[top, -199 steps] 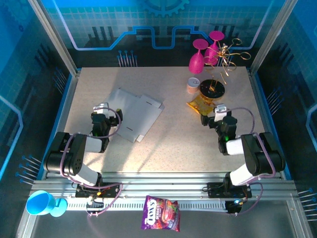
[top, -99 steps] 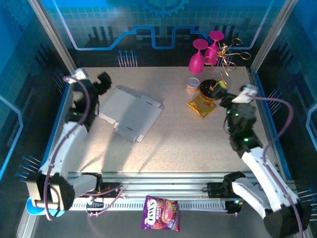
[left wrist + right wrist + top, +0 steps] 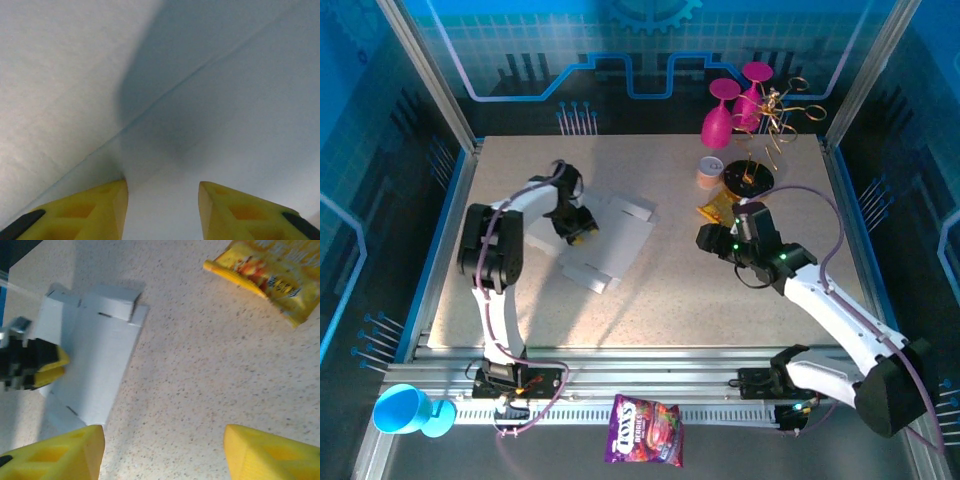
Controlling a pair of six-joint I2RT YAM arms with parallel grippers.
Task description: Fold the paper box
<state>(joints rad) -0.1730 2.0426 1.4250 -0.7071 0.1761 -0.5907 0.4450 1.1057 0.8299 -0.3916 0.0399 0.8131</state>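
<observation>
The paper box (image 3: 618, 238) lies flat and unfolded on the table, a white sheet with small flaps and tabs at its edges. My left gripper (image 3: 581, 229) is low over its left part. In the left wrist view the yellow fingertips (image 3: 107, 202) stand a short way apart, with the box's creased panel (image 3: 210, 90) under and between them, so the left gripper (image 3: 162, 200) is open. My right gripper (image 3: 704, 238) hovers over bare table to the right of the box. In its wrist view the right gripper (image 3: 165, 450) is part open, and the box (image 3: 102, 352) and the left gripper (image 3: 50, 367) lie ahead.
A golden-yellow snack packet (image 3: 718, 208) (image 3: 272, 275) lies just behind the right gripper. Behind it stand a small pink cup (image 3: 708, 172), a gold wire stand on a black base (image 3: 752, 178) and two pink glasses (image 3: 725, 110). A purple candy bag (image 3: 645, 430) and blue cup (image 3: 405, 410) sit off the front edge.
Both grippers were already out over the table. The left gripper came down onto the box's left part and its jaws narrowed. The right gripper swung left to beside the box and narrowed slightly.
</observation>
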